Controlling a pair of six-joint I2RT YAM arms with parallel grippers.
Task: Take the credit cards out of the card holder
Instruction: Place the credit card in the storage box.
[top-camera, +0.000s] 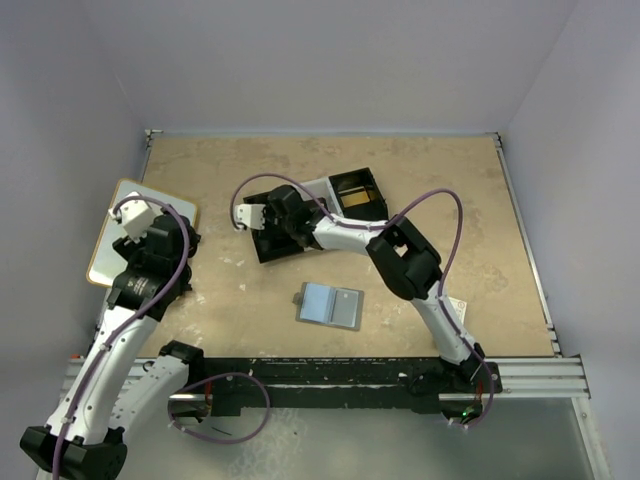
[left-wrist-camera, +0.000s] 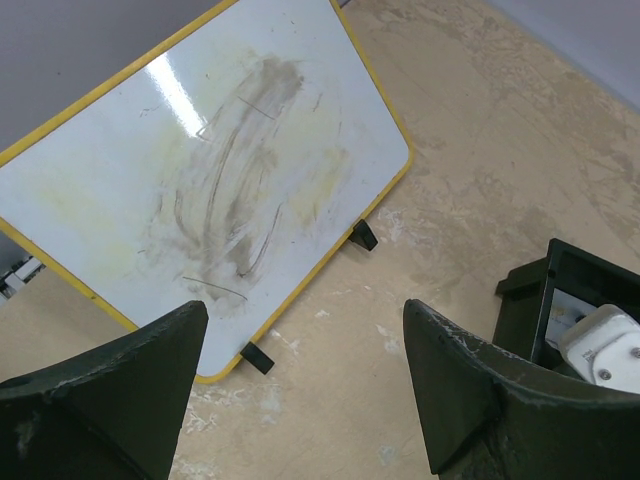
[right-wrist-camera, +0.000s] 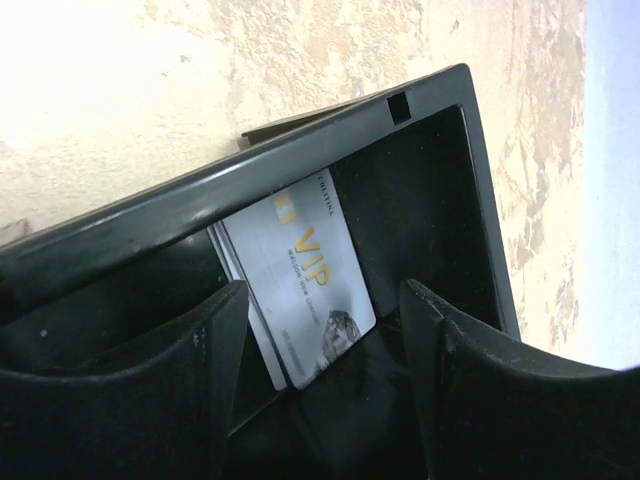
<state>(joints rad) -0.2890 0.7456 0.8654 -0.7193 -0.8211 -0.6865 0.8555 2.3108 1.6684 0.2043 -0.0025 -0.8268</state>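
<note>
The right wrist view shows cards (right-wrist-camera: 300, 280) in the tray (right-wrist-camera: 300, 150), right gripper (right-wrist-camera: 325, 292) spread above them; holder (top-camera: 330, 305) lies well apart; left gripper (left-wrist-camera: 305, 308) gapes.

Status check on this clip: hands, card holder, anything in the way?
Left hand open above whiteboard. Right hand open inside black tray, over loose cards. Card holder open flat mid-table, apart from both hands. No obstruction seen.

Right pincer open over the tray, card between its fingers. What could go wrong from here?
1. The VIP card sits inside the tray, straddled by the open right pincer; a tilted retreat might catch it and flick it out.
2. The open card holder lies near the right arm; a low retreat may nudge it.
</note>
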